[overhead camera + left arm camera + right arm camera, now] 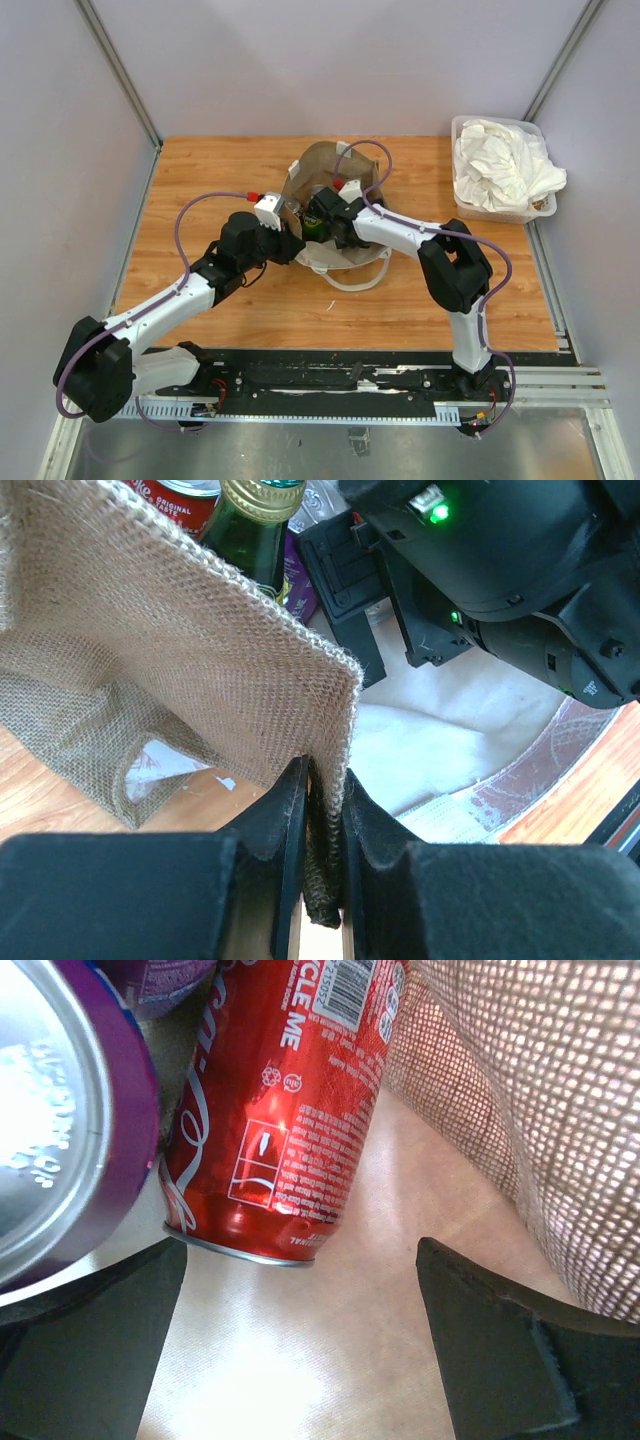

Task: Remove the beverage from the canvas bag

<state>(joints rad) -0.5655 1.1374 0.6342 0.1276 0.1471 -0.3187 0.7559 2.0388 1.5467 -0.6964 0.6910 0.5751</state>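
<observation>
left tool tight on canvas bag rim; right tool wide near red can

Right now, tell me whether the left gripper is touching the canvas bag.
Touching. The left wrist view shows the left gripper closed on the edge of the canvas bag, with the fabric pinched between its jaws and no gap.

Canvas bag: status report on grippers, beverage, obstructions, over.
Left gripper shut on canvas bag rim. Right gripper open inside, red can just ahead, ungrasped. Purple can beside it; green bottle also inside.
</observation>
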